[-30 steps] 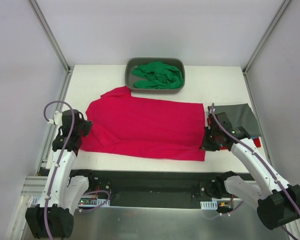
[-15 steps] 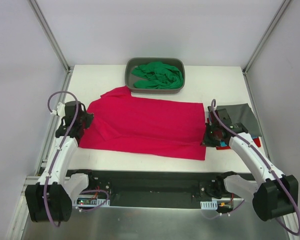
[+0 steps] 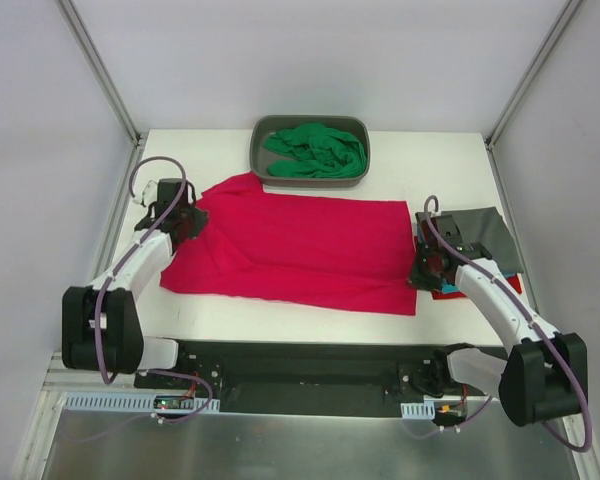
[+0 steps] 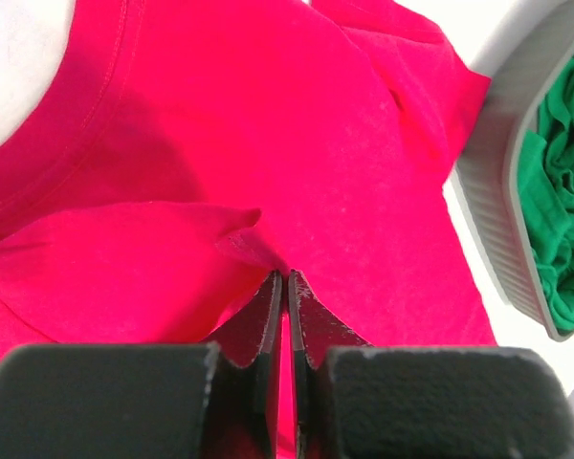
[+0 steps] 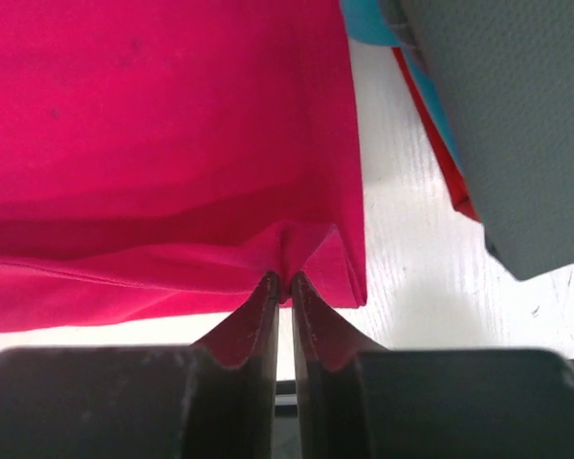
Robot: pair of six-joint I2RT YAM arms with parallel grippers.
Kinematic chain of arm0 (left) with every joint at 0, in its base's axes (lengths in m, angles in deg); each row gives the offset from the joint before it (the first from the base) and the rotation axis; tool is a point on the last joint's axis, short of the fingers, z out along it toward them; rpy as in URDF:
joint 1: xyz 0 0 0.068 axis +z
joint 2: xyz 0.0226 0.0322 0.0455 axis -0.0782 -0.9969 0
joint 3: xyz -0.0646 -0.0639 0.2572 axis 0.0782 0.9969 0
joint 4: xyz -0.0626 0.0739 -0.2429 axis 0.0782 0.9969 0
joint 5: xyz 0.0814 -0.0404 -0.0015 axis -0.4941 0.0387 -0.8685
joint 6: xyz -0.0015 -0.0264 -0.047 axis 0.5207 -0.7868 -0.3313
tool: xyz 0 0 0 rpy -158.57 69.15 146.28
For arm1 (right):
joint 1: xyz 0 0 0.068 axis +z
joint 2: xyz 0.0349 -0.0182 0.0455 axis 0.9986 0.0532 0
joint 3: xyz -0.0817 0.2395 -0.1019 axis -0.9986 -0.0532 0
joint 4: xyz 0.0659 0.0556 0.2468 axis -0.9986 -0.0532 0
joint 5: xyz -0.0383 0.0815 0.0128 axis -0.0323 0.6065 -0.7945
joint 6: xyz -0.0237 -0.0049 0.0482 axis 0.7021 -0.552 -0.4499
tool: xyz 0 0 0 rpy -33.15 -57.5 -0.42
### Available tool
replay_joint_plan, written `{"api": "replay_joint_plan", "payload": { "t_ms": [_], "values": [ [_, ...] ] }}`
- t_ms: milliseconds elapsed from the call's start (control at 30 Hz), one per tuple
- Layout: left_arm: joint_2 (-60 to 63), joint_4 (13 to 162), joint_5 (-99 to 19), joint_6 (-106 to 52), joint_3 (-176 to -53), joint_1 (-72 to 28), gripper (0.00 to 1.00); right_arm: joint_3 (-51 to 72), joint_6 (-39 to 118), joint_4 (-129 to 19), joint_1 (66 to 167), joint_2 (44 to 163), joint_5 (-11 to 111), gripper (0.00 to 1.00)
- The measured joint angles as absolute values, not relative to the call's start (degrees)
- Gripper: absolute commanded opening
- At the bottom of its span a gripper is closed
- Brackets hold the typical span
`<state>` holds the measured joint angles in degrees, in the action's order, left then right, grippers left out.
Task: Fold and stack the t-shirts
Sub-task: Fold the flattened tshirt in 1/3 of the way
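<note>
arms (image 3: 130,272): white, black joints | cables (image 3: 158,159): purple | left gripper (image 4: 285,285): black

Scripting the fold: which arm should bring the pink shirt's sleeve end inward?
Left, likely: left gripper is shut on the crimson-pink shirt at that end; right gripper pinches the opposite hem corner.

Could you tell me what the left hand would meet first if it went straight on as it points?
Probably more of the crimson-pink t-shirt it is pinching: the left hand points across that fabric, while the grey tub sits off to one side.
</note>
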<state>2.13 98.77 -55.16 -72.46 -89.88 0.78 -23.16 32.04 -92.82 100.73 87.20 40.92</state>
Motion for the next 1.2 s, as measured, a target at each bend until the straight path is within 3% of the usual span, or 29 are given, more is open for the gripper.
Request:
{"api": "replay_joint_plan", "payload": {
  "t_ms": [33, 133, 200, 333, 467, 800, 967, 1200],
  "values": [
    [0.7, 98.6, -55.2, -72.4, -90.6, 0.8, 0.02, -23.2, 31.8, -92.4, 100.5, 87.9, 40.6, 0.22],
    [-3.3, 98.5, -56.1, -72.2, -92.4, 0.7, 0.26, -23.2, 31.1, -91.5, 100.2, 89.6, 39.4, 0.39],
    [-5.9, 98.6, -57.7, -71.8, -93.9, 0.7, 0.47, -23.2, 30.7, -90.9, 100.1, 90.0, 38.9, 0.55],
    [-10.4, 100.0, -58.7, -69.7, -99.6, 0.7, 0.99, -23.2, 30.9, -90.0, 100.1, 89.7, 38.8, 0.75],
    [-10.9, 99.4, -58.1, -67.7, -103.3, 0.7, 0.99, -23.4, 32.9, -89.4, 100.1, 86.4, 42.0, 0.99],
    [9.1, 101.6, -56.0, -64.4, -87.3, 0.7, 0.99, -28.3, 37.6, -86.4, 104.9, 75.8, 53.8, 0.96],
    [12.2, 102.6, -56.2, -64.0, -81.2, 0.7, 0.99, -28.5, 38.2, -83.4, 109.5, 82.4, 54.6, 0.96],
    [6.1, 101.9, -56.0, -63.6, -80.7, 1.3, 0.99, -26.0, 38.4, -78.3, 109.7, 95.3, 48.8, 0.96]
  ]
}}
